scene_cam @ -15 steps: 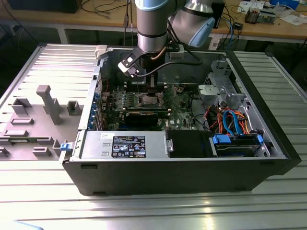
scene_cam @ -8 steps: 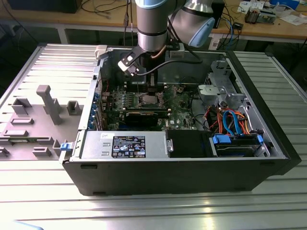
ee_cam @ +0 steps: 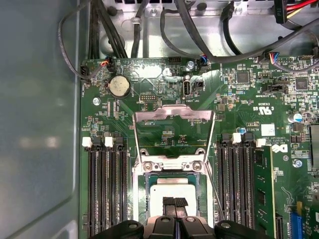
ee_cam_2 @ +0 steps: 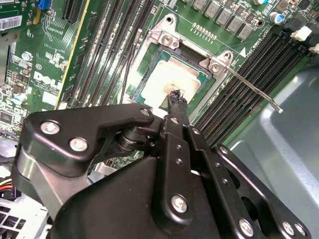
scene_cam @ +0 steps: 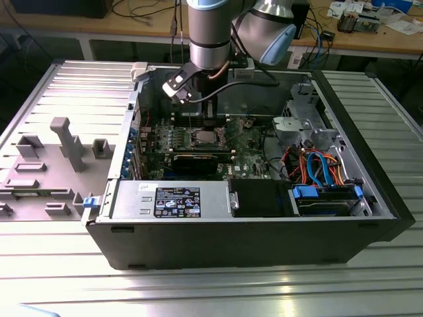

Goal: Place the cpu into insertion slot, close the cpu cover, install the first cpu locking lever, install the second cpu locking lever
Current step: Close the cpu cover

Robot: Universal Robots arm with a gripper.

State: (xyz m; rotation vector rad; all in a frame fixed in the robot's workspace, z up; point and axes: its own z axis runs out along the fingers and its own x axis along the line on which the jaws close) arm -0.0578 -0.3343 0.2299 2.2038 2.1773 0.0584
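**Open computer case, socket stage.** In the exterior view you see the computer case (scene_cam: 251, 231) lying on its side with its panel off, and the arm (scene_cam: 210, 39) reaching down into it. The case holds the motherboard (scene_cam: 244, 148), a power supply (scene_cam: 172, 198) along the near wall, a drive bay (scene_cam: 327, 198) beside that, and a bundle of cables (scene_cam: 317, 162) above the bay.

**Socket.** In the first wrist view the insertion slot (ee_cam: 172, 167) already holds the cpu (ee_cam: 172, 189), which lies flat with its pale metal top facing up. The cpu cover (ee_cam: 174, 113) is open. It is swung back from the slot, so you can see bare board through its window. In the second wrist view a locking lever (ee_cam_2: 249, 87) sticks out from one corner of the slot and slants across the neighbouring memory slots (ee_cam_2: 234, 104).

**Claw.** You find the gripper (ee_cam: 174, 202) directly over the cpu, with its fingertips (ee_cam: 168, 202) drawn together side by side and nothing held between them. In the second wrist view the gripper (ee_cam_2: 177, 98) has its tips at the edge of the chip's metal top. You cannot tell whether they touch it.
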